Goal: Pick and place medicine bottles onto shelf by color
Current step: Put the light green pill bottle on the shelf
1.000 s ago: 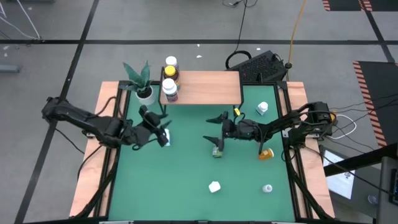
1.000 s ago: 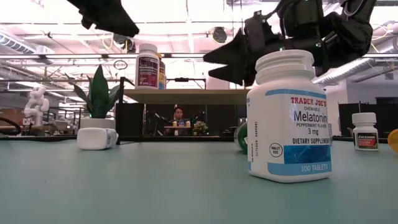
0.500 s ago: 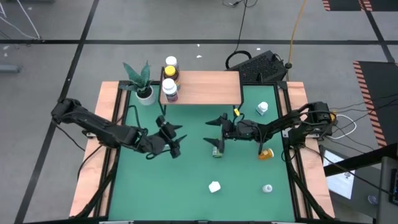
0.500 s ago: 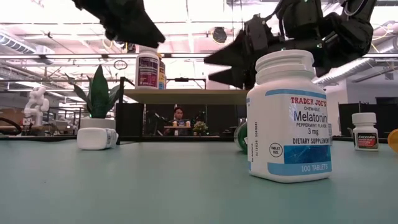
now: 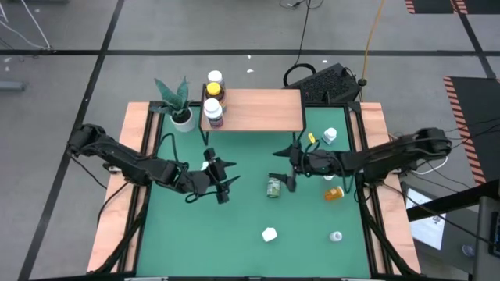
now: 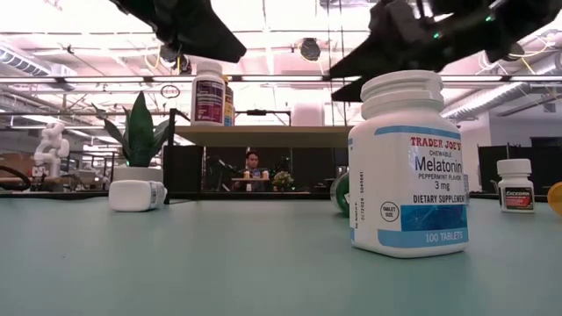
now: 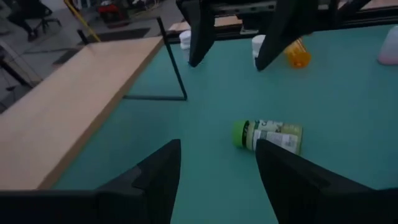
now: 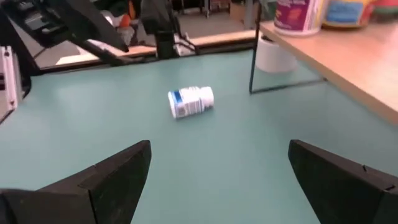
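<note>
Note the shift of the left gripper (image 7: 217, 149) away from the lying white bottle (image 5: 207, 165) toward table centre. Note also the withdrawal of the right gripper (image 8: 219, 146) from above the green bottle (image 5: 273, 187) back toward its own side. Read both sets of fingers as spread apart and empty.

Locate the white bottle on its side on the green table (image 5: 234, 234), just beside the left gripper, unheld. Locate the green bottle on its side between the two grippers, directly ahead of the left wrist camera. Count three bottles (image 5: 212, 95) at the left end of the shelf (image 5: 266, 113); find the remainder of the board bare.

Treat a swap of targets as probable: left arm facing green, right arm facing white. Regard neither pick as begun. Expect a descent and closure as the next requirement. Allow for rolling of either lying bottle under finger contact.
</note>
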